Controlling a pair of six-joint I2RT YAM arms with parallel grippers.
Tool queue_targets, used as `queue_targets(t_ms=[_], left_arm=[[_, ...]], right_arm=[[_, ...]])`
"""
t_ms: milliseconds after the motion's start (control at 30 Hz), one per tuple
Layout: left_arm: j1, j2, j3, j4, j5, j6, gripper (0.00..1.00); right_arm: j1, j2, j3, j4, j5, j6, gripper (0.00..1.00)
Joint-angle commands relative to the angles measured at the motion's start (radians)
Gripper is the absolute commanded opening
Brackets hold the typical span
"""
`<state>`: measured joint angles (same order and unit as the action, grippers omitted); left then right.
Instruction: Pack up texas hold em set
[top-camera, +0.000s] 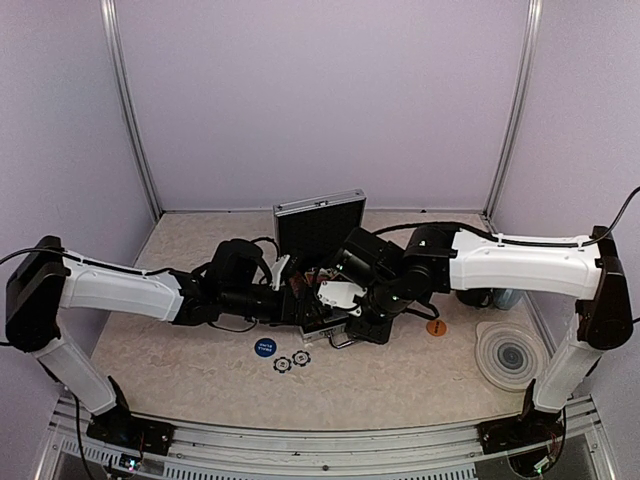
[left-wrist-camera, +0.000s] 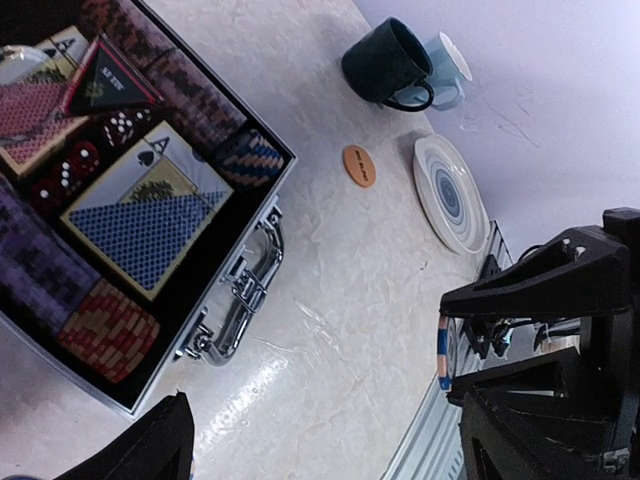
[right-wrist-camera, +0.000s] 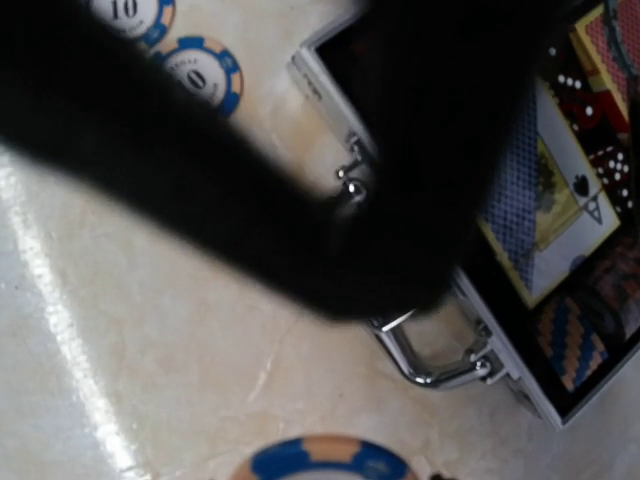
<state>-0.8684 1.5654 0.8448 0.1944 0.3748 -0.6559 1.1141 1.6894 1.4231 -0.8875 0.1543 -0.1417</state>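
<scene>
Left gripper (left-wrist-camera: 320, 425) had its fingers wide apart over the table (left-wrist-camera: 340, 300). Right gripper (left-wrist-camera: 452, 348) was pinched on a blue and orange chip (right-wrist-camera: 320, 462). The silver case (left-wrist-camera: 285, 170) lay open in the middle of the table, cards (left-wrist-camera: 150, 215) and dice (left-wrist-camera: 75, 165) inside.

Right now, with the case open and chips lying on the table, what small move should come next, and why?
Probably bring the left gripper, whose fingers stand wide apart, toward the chip held in the right gripper, to take it over; it is not yet packed.
</scene>
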Motion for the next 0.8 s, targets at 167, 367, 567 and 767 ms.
queue_targets(t_ms=[167, 367, 567, 767], left_arm=[[-0.039, 0.121, 0.036, 0.220, 0.230, -0.091, 0.87], [-0.060, 0.172, 0.054, 0.296, 0.282, -0.139, 0.84], [-0.074, 0.198, 0.060, 0.336, 0.300, -0.162, 0.81], [-0.076, 0.212, 0.056, 0.369, 0.319, -0.182, 0.75]], right_arm=[[-0.008, -0.014, 0.019, 0.027, 0.006, 0.012, 0.42], [-0.007, -0.013, 0.016, 0.032, 0.002, 0.014, 0.42], [-0.006, -0.006, 0.022, 0.032, 0.003, 0.016, 0.42], [-0.007, -0.010, 0.036, 0.043, -0.010, 0.013, 0.42]])
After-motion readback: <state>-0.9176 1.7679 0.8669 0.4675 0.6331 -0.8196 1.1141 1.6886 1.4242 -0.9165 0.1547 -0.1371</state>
